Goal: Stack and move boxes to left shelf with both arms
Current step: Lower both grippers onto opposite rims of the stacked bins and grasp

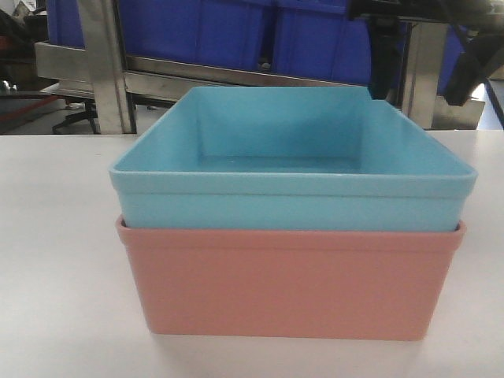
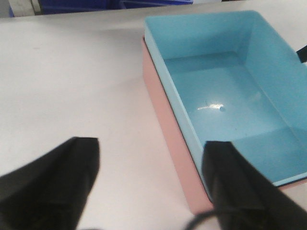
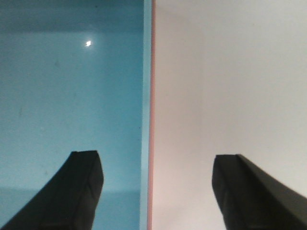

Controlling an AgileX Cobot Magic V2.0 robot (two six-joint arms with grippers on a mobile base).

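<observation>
Currently the light blue bin point(image 1: 291, 157) is seen nested inside the salmon pink bin point(image 1: 291, 283), and the stack is set on the white bench point(image 1: 55, 260) in front of a steel frame point(image 1: 102, 71) loaded with dark blue crates point(image 1: 236, 31). The left claw point(image 2: 151, 146) is held released and angled down at the stack's near corner, one finger over bare bench, the other over the blue rim. The right claw point(image 3: 157, 157) is likewise spread wide and pointed down, its fingers astride the stacked side walls, with nothing gripped.
</observation>
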